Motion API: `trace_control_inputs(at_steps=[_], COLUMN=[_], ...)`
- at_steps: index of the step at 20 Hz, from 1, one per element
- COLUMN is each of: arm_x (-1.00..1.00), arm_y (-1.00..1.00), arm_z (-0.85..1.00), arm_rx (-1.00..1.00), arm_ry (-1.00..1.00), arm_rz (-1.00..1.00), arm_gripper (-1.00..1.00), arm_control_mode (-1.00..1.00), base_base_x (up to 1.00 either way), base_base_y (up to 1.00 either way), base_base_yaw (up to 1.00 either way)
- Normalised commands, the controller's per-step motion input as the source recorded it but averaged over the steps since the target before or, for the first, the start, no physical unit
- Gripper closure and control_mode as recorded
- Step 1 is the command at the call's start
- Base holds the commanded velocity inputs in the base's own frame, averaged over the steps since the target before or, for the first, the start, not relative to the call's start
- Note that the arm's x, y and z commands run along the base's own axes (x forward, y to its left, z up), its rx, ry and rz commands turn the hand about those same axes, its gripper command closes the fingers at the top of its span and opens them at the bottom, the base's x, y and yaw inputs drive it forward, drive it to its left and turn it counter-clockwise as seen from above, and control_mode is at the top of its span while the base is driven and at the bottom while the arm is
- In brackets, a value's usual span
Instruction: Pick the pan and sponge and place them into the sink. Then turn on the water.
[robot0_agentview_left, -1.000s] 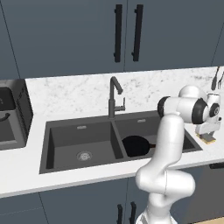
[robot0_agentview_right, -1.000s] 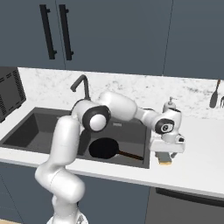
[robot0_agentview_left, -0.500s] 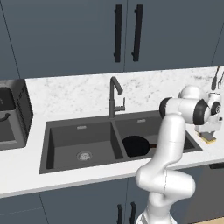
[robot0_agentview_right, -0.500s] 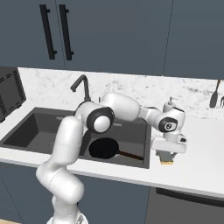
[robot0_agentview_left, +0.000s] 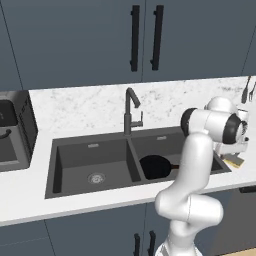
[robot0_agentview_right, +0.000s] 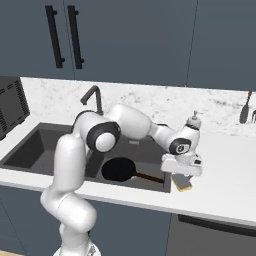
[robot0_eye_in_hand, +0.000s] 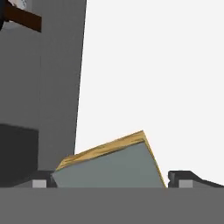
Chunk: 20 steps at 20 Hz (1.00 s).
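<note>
Gripper spread wide over the sponge, holding nothing; it should settle squarely astride before pinching, pan already sunk.

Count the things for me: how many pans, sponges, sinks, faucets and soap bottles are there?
pan: 1
sponge: 1
sink: 1, with 2 basins
faucet: 1
soap dispenser: 1
Total: 5
</note>
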Motion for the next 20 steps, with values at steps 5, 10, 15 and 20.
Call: trace_control_inputs(at_steps=[5, 10, 15, 20], arm_x=[-0.45, -0.74, -0.62, -0.14], arm_y=[0.97, 0.70, 0.15, 0.00], arm_z=[-0.71, -0.88, -0.94, -0.85], arm_rx=[-0.17, -0.17, -0.08, 0.00], arm_ry=[-0.22, -0.28, -0.18, 0.00], arm_rz=[-0.08, -0.08, -0.05, 0.00], arm_gripper=[-1.00, -1.00, -1.00, -1.00], arm_control_mode=[-1.00, -1.00, -1.00, -1.00], base_base_x=[0.00, 0.00, 0.00, 0.00], base_base_y=[0.00, 0.00, 0.00, 0.00], base_base_yaw=[0.00, 0.00, 0.00, 0.00])
